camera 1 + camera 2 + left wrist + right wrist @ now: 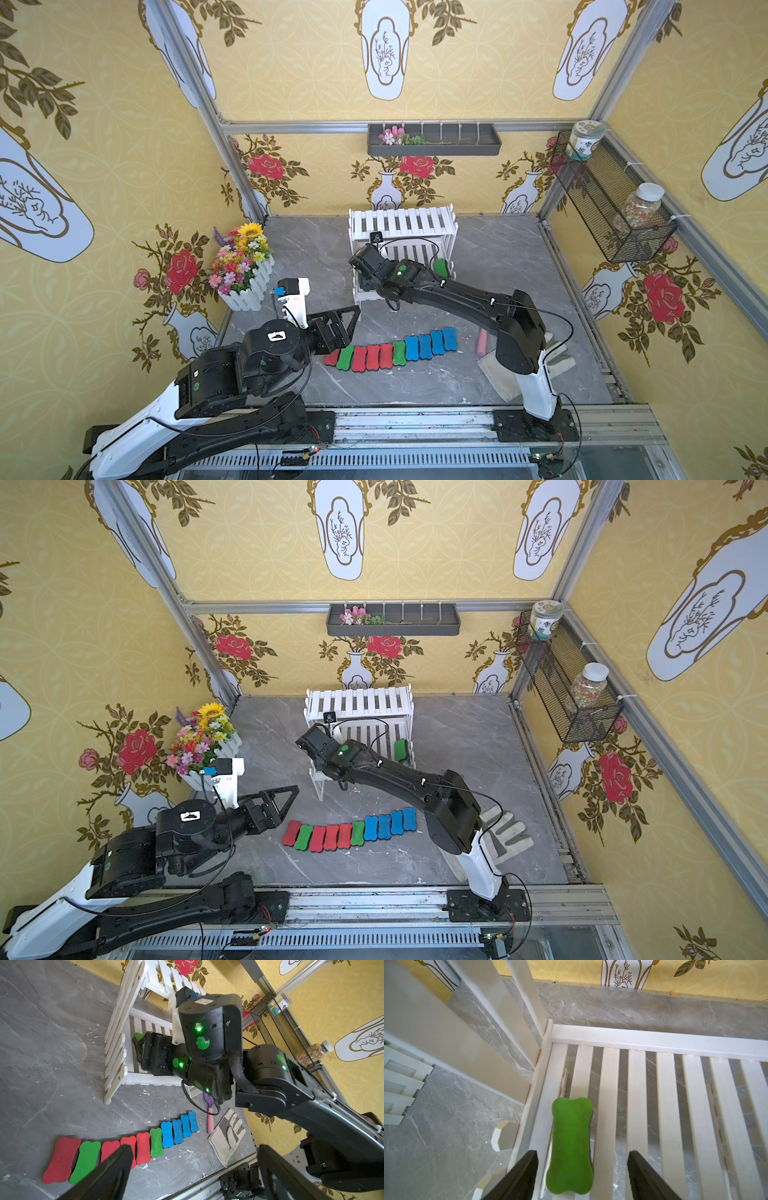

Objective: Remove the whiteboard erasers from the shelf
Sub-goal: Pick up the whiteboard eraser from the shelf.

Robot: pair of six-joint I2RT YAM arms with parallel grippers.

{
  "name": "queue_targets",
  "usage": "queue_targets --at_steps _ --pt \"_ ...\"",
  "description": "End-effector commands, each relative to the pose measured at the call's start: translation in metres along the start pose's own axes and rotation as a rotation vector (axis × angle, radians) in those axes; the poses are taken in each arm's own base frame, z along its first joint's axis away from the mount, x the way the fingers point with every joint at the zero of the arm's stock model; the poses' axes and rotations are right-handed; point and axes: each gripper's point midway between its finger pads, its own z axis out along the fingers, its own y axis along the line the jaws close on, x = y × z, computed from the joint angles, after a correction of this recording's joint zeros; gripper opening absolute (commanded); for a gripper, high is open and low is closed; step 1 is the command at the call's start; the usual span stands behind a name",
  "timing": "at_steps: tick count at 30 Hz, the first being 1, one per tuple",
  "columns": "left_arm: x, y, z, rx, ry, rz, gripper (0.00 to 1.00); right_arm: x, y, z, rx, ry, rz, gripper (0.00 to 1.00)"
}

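On the lower tier of the shelf (401, 237) an eraser (571, 1142) is set at the left end and a second eraser (441, 268) at the right end. A row of erasers (386, 353) is laid on the tabletop (498, 266) before the shelf, and a flower box (249, 293) is placed to its left.

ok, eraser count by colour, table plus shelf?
Red erasers: 4, all on the table
Green erasers: 4, 2 on the table, 2 on the lower tier of the shelf, one at one end, one at the other
Blue erasers: 4, all on the table
Total: 12
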Motion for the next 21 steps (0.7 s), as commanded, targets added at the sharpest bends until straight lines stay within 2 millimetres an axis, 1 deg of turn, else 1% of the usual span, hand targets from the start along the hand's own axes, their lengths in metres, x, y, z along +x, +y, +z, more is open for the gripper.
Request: queue_targets --at_steps 1,7,13,18,21 --pt "-0.005 -0.003 -0.002 0.013 -0.015 -0.001 1.0 0.008 0.001 0.006 0.002 0.031 -0.021 0.74" --pt "-0.006 -0.002 -0.004 0.01 -0.018 0.001 0.99 0.015 -0.001 0.015 0.016 0.062 -0.024 0.74" --pt "-0.007 -0.003 -0.004 0.01 -0.023 0.005 1.0 0.019 -0.002 0.02 0.019 0.068 -0.031 0.65" --pt "-0.007 -0.003 -0.004 0.009 -0.021 0.005 1.0 0.017 -0.001 0.021 0.014 0.065 -0.041 0.63" --pt "-0.006 -0.001 -0.004 0.006 -0.022 0.003 1.0 0.018 0.0 0.021 0.013 0.063 -0.042 0.58"
